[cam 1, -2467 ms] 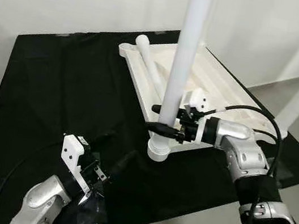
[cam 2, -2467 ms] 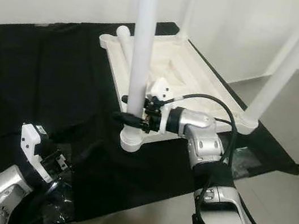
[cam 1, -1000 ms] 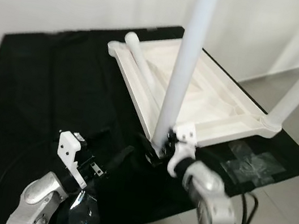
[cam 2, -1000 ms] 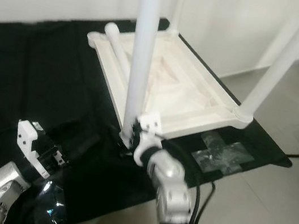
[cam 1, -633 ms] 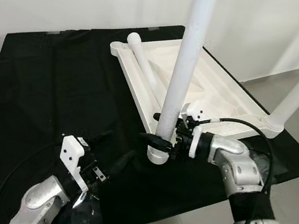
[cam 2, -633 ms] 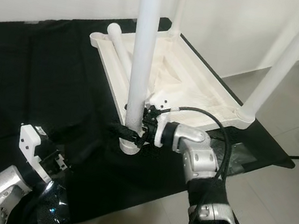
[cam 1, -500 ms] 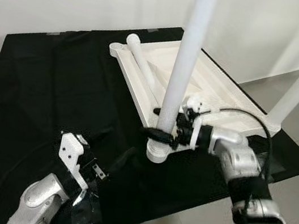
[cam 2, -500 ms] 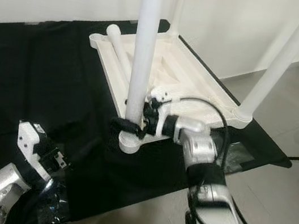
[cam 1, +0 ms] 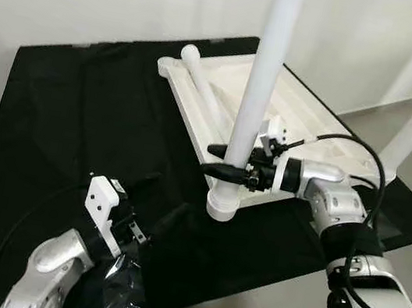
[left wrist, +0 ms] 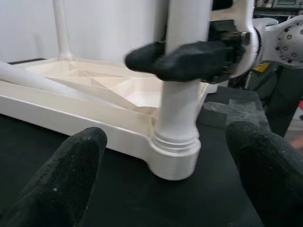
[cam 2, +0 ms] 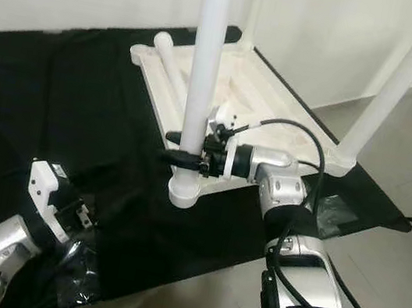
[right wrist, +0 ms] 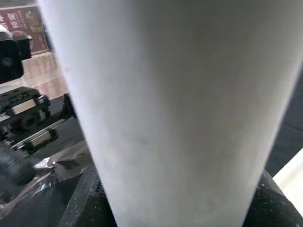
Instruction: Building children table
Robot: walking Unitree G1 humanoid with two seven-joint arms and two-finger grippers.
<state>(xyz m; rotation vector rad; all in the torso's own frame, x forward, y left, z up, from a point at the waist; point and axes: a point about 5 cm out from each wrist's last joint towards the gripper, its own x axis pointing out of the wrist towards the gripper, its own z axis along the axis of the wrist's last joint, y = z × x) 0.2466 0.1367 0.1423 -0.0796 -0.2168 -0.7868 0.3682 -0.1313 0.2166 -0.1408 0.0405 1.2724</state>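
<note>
Table leg (cam 1: pixel 257 91) upright in the upturned tabletop's (cam 1: pixel 307 116) corner socket, right gripper (cam 1: pixel 224 163) pinching it; left gripper (left wrist: pixel 161 161) spread.

Both eye views looked down and forward from the head onto the black cloth (cam 1: pixel 79 109), sharing the upturned white tabletop (cam 1: pixel 292 109) and its upright leg (cam 1: pixel 257 91). The left wrist view sat low near the cloth, facing along its own fingers (left wrist: pixel 66 170) toward that leg's socket (left wrist: pixel 175 156). The right wrist view pressed very close against the same leg, with the cloth behind.
</note>
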